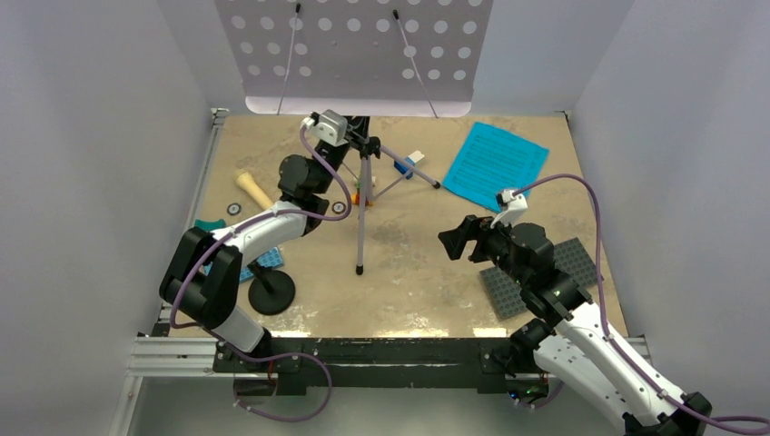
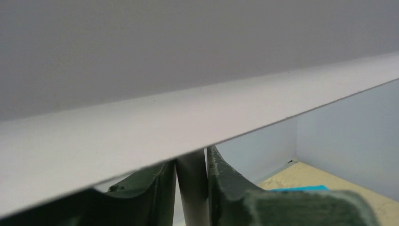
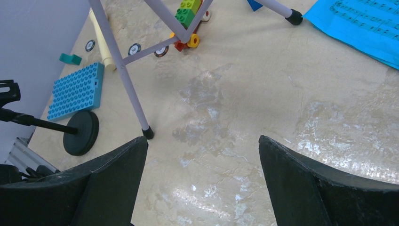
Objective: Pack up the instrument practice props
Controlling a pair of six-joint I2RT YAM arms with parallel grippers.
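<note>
The lavender hole-punched music stand (image 1: 354, 50) stands at the back on its silver tripod (image 1: 361, 218). My left gripper (image 1: 361, 141) is shut on the stand's pole (image 2: 192, 188) just under the desk's lip (image 2: 188, 122). The teal sheet-music pages (image 1: 495, 163) lie at the back right, and also show in the right wrist view (image 3: 362, 23). The cream microphone (image 1: 254, 191) lies at the left. The black mic stand (image 1: 271, 292) stands front left on its round base (image 3: 81, 133). My right gripper (image 1: 454, 241) is open and empty above bare table (image 3: 201, 141).
A grey baseplate (image 1: 545, 272) lies under my right arm. A blue baseplate (image 3: 75, 89) lies by the mic stand. Coloured bricks (image 3: 188, 23) sit between the tripod legs. Small round discs (image 1: 233, 208) and a teal piece (image 1: 211, 224) lie at the left. Walls close three sides.
</note>
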